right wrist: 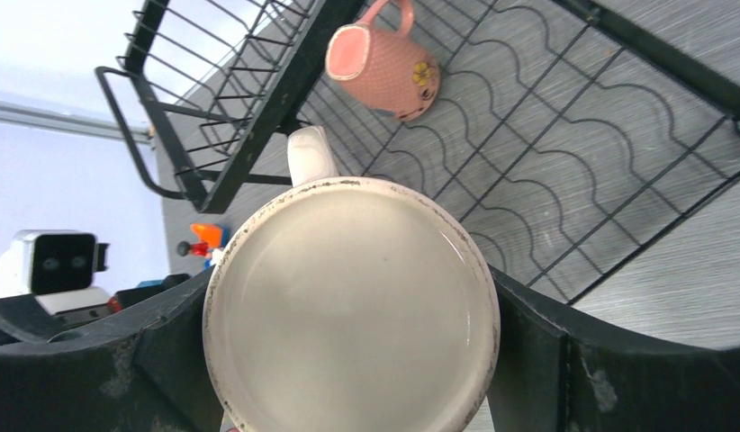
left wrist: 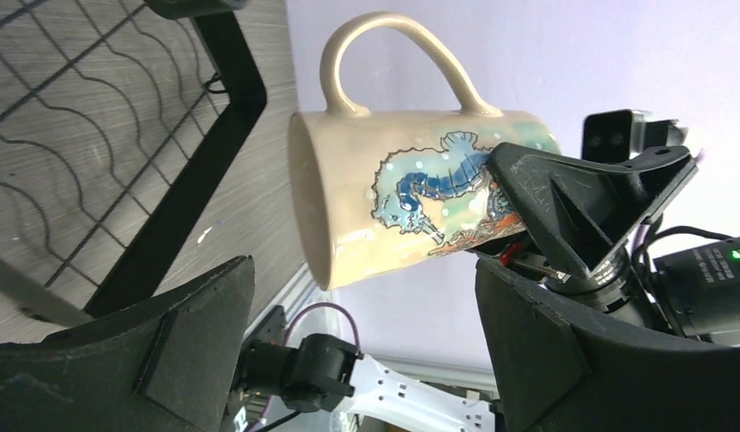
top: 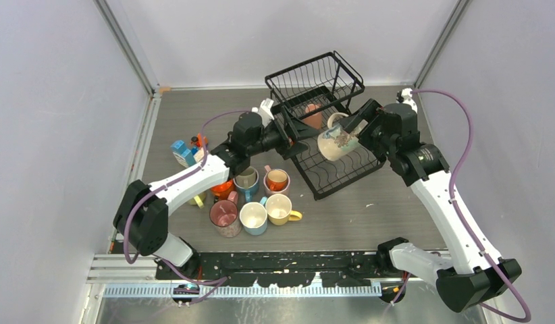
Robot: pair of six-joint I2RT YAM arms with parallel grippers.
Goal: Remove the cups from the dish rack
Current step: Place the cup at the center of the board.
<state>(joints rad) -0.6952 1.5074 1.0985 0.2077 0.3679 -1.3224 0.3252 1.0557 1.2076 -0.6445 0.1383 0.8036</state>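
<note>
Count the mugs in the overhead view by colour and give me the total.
Cream mug: 1
Pink mugs: 3
Light blue mugs: 2
Yellow mug: 1
Orange mugs: 2
Grey-beige mug: 1
Total: at least 10 in view; the left arm may hide more.

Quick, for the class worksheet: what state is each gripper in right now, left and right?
Left gripper: open, holding nothing.
Right gripper: closed on the cream seahorse mug.
</note>
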